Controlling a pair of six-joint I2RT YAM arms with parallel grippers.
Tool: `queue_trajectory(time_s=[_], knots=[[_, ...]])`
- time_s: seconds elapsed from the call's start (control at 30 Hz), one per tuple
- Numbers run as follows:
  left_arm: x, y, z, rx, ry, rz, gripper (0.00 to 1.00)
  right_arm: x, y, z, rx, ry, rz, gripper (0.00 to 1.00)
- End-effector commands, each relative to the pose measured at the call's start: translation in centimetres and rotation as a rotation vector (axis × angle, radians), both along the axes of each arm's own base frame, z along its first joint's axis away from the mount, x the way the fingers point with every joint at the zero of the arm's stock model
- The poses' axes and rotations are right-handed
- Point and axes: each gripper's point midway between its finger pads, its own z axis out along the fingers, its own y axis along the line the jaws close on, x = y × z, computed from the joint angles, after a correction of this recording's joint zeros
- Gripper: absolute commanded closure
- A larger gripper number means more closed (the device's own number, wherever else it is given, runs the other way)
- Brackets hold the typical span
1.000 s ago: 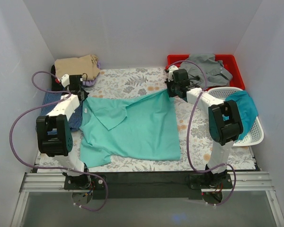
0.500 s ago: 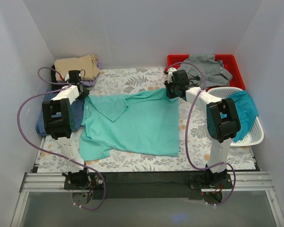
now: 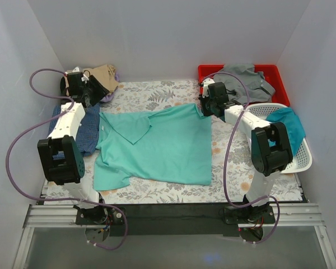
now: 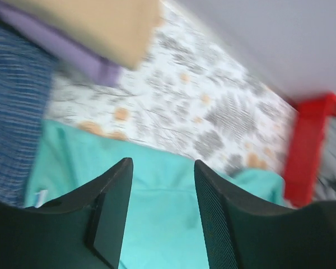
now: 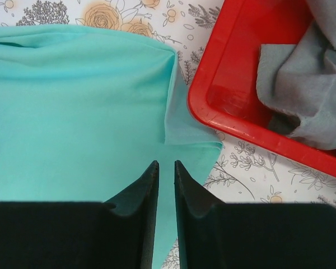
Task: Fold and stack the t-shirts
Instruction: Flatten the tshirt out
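Observation:
The mint green t-shirt lies spread on the floral table cover, with one sleeve folded over its upper left. My left gripper is open and empty, raised at the back left by the tan t-shirt. In the left wrist view the left gripper hangs over the green cloth. My right gripper is over the shirt's far right corner. In the right wrist view the right gripper has its jaws a narrow gap apart with nothing between them. The corner flap lies flat just ahead.
A blue t-shirt lies along the left edge. The red bin at the back right holds a grey t-shirt; its rim is close to my right fingers. The white basket holds a teal t-shirt.
The green shirt was drawn flat and its right corner set down. My left gripper let go and swung back left toward the tan shirt. My right gripper stayed by the corner.

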Motion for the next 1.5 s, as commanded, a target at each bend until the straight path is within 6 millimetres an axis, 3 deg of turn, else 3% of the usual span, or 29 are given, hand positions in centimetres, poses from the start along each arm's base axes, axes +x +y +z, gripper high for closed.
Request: queue_trajectory(time_s=[0.0,0.07,0.13,0.2,0.43,0.9,1.33,1.43,1.47], knots=[[-2.9,-6.9,1.7,-0.211,-0.067,-0.299,0.53,-0.2,0.4,-1.0,0.013,0.026,0.012,0.77],[-3.9,-8.8,0.0,-0.247,-0.024,-0.376,0.53,-0.1,0.8,-1.5,0.023,0.041,0.021,0.77],[-5.1,-9.6,-3.0,-0.249,0.048,-0.399,0.53,-0.1,1.5,-1.2,0.049,0.045,0.049,0.77],[-5.9,-10.4,-4.3,-0.240,0.081,-0.420,0.59,-0.1,1.7,-1.1,0.060,0.046,0.059,0.77],[-8.4,-8.4,-9.6,-0.043,0.229,-0.282,0.58,0.1,2.0,-0.8,0.067,0.043,0.064,0.77],[-13.3,-9.6,-14.6,0.020,0.457,-0.250,0.57,0.0,2.0,-1.3,0.073,0.056,0.066,0.77],[-12.6,-10.3,-15.3,-0.003,0.434,-0.226,0.58,-0.1,1.6,-1.5,0.056,0.055,0.049,0.77],[-12.3,-10.6,-15.6,-0.010,0.429,-0.224,0.71,-0.2,1.5,-1.7,0.052,0.060,0.046,0.77],[-12.3,-10.7,-15.7,-0.010,0.429,-0.228,0.82,-0.3,1.5,-1.7,0.053,0.060,0.045,0.77]])
